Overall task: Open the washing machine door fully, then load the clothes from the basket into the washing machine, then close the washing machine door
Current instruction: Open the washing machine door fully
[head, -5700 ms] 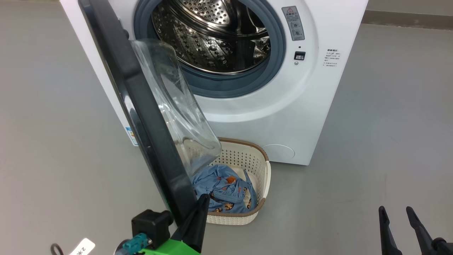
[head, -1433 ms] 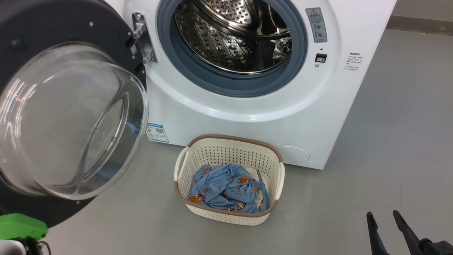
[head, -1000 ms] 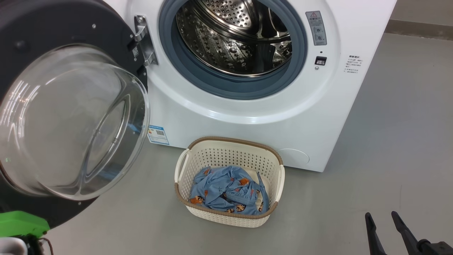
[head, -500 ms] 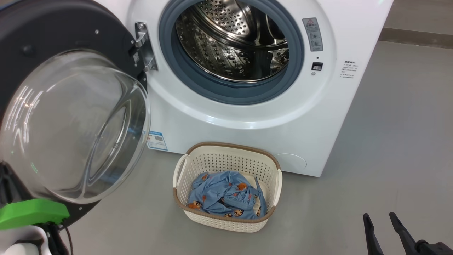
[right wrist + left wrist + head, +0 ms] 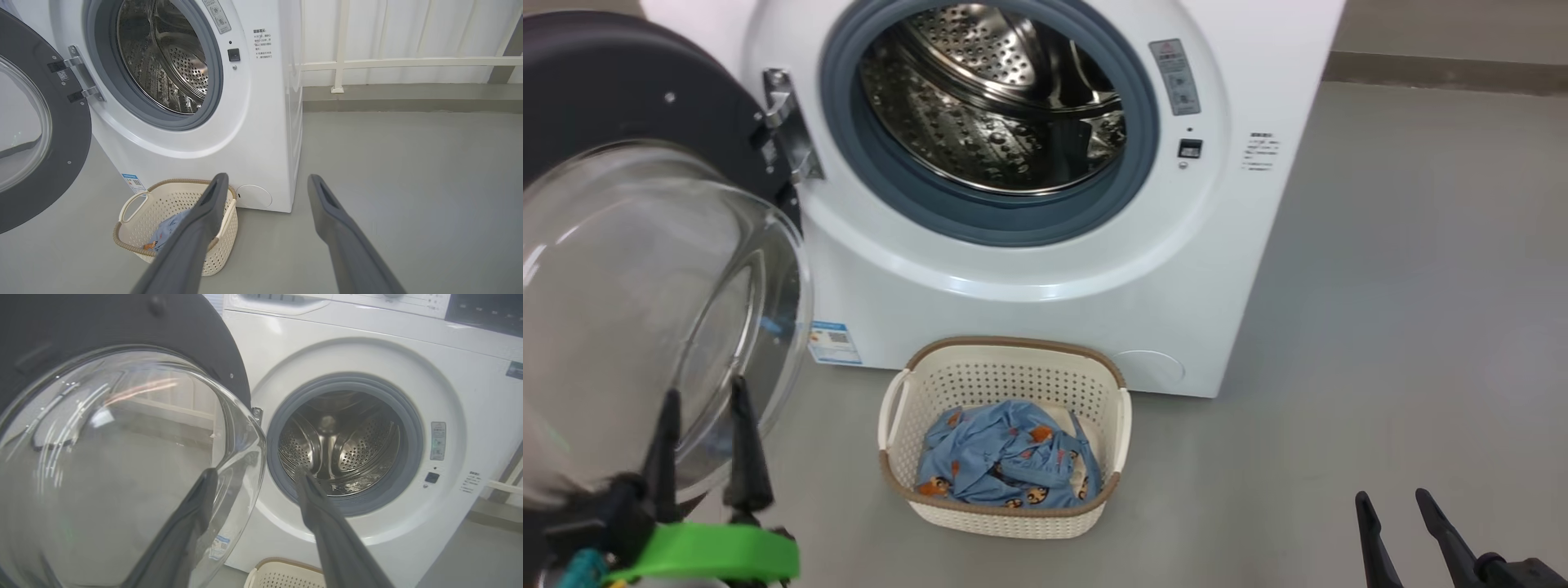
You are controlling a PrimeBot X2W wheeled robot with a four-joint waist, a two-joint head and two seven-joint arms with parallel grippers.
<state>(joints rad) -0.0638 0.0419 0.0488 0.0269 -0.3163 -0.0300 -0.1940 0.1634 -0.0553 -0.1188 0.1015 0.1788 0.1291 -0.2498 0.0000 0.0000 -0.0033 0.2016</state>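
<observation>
Floor: smooth grey floor [image 5: 1380, 286] beneath the big white front-loading washing machine [image 5: 1045, 302].
Door: round, black-ringed, glass-domed washing machine door [image 5: 621, 90], standing wide open at the left.
Left end effector [image 5: 704, 392]: fingers moderately apart and empty, in front of the dome's lower edge; contact unclear.
Right end effector [image 5: 1391, 495]: fingers parted and empty, well to the right of the basket.
Basket: cream perforated plastic basket with a brown rim [image 5: 1013, 345], at the machine's foot, holding light blue printed clothes [image 5: 1005, 461].

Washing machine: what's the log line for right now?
round black-ringed glass door wide open | light blue printed clothes in cream perforated basket | left gripper open, empty | right gripper open, empty
</observation>
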